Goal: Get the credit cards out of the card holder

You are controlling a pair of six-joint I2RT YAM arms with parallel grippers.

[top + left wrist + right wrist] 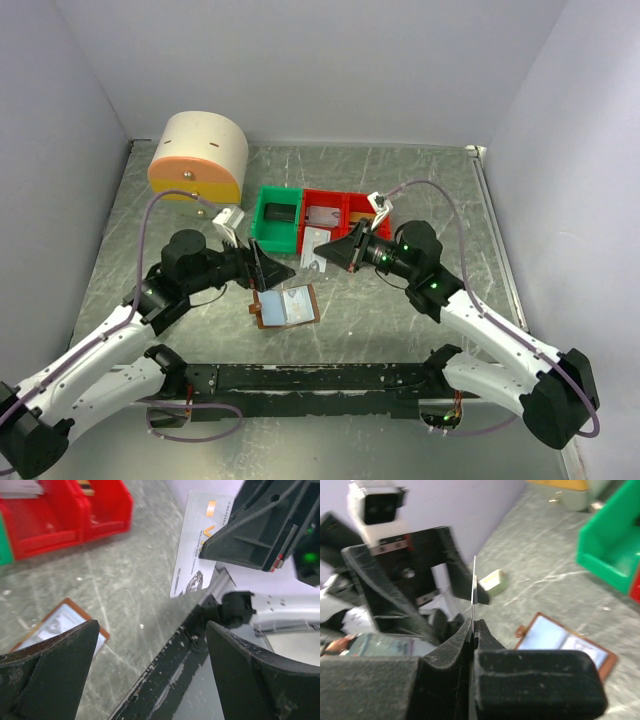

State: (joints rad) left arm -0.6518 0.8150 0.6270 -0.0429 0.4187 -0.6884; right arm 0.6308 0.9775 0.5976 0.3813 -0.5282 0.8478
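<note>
The card holder (286,306) lies open on the table, brown-edged with pale-blue inner panels up, between the two arms; it also shows as the card holder (59,625) and the card holder (566,644). My right gripper (324,254) is shut on a white credit card (313,247), held on edge above the table. That card (196,545) faces the left wrist camera and shows edge-on as a thin card (474,587) rising from the right gripper (474,622). My left gripper (273,268) stands open just left of the card, and nothing lies between the fingers of the left gripper (152,627).
A green bin (277,216) and red bins (337,214) stand behind the grippers. A cream and orange drum (198,155) is at the back left, and a small white box (232,216) is under the left arm. A black rail (310,378) runs along the near edge.
</note>
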